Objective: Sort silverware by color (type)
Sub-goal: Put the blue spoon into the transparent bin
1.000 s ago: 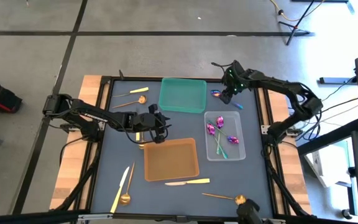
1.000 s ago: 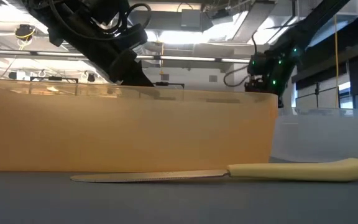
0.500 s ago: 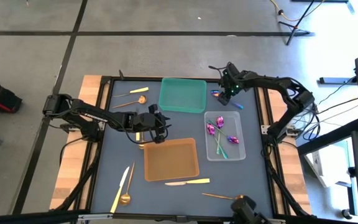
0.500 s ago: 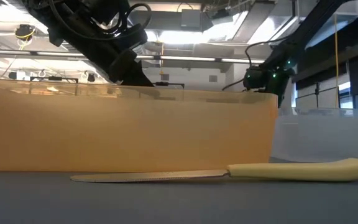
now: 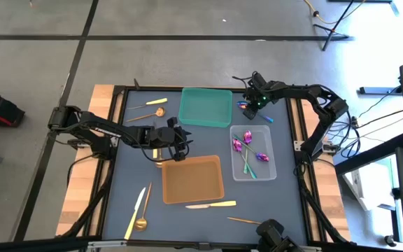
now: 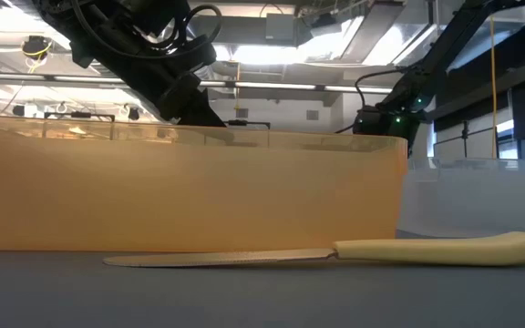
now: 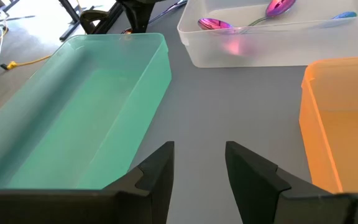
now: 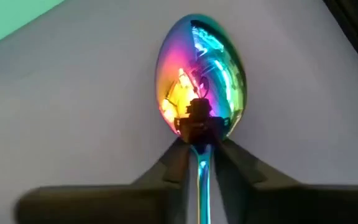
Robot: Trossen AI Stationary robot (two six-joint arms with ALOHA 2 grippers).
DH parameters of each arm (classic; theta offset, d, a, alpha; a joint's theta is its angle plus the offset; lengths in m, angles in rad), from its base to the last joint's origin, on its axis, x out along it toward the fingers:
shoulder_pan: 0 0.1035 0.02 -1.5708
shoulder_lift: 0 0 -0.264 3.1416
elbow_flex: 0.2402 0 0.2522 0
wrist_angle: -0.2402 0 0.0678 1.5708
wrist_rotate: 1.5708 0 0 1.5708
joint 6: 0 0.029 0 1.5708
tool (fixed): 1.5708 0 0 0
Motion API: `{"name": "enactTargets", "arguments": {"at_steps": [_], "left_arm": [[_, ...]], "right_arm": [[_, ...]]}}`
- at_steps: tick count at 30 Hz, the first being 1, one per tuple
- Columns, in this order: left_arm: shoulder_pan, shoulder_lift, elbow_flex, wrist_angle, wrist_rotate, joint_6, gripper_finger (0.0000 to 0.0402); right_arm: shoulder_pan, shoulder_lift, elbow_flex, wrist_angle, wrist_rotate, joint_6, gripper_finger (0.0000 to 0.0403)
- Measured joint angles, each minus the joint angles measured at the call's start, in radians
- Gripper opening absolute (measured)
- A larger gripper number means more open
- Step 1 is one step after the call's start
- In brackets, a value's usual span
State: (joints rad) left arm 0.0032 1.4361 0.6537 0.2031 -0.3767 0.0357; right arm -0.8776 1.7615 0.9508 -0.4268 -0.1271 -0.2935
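Note:
An iridescent purple spoon (image 8: pixel 201 68) lies on the dark mat right of the green tray (image 5: pixel 206 106); its bowl shows in the high view (image 5: pixel 243 105). My right gripper (image 8: pixel 199 152) is over it (image 5: pixel 255 106), shut on its neck. My left gripper (image 7: pixel 199 155) is open and empty over the mat between the green tray and the orange tray (image 5: pixel 192 179), at the table's middle (image 5: pixel 180 143). Several purple spoons lie in the clear tray (image 5: pixel 252 168). My right gripper pinches the spoon's neck (image 8: pixel 200 171), just behind the bowl, between its two fingers, one on each side. The fingers come from above, slanting down, with the handle running back between them. I cannot tell whether the spoon is lifted off the mat.
A yellow-handled knife (image 5: pixel 151 103) and a gold spoon (image 5: pixel 154 113) lie at the far left. A knife (image 5: pixel 134 214) and a gold spoon (image 5: pixel 141 222) lie near left. Another knife (image 5: pixel 213 204) lies before the orange tray, close in the low view (image 6: pixel 335 254). A gold spoon (image 5: pixel 242 220) lies near right.
My right gripper has gone down and a little toward the table's left, onto the purple spoon, its arm drawing in. The spoon's bowl stays where it was.

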Motion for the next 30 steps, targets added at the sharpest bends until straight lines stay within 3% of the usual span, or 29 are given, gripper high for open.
{"name": "enactTargets", "arguments": {"at_steps": [4, 9, 17, 22, 30], "left_arm": [[0.000, 0.000, 0.000, 0.000, 0.000, 0.000, 0.0139], [0.000, 0.000, 0.000, 0.000, 0.000, -0.005, 0.0139], [0.000, 0.000, 0.000, 0.000, 0.000, -0.006, 0.0139], [0.000, 0.000, 0.000, 0.000, 0.000, -0.007, 0.0139], [-0.047, 0.000, 0.000, 0.000, -0.002, -0.009, 0.0139]], "right_arm": [[0.003, -0.008, 0.000, 0.005, 0.041, -0.026, 0.0008], [0.000, -0.076, -0.003, 0.000, 0.094, -0.025, 0.0020], [0.023, -0.315, -0.002, -0.042, 0.115, 0.053, 0.0010], [0.112, -0.461, -0.001, -0.119, 0.108, 0.138, 0.0004], [0.328, -0.595, -0.001, -0.223, 0.072, 0.418, 0.0015]]}}
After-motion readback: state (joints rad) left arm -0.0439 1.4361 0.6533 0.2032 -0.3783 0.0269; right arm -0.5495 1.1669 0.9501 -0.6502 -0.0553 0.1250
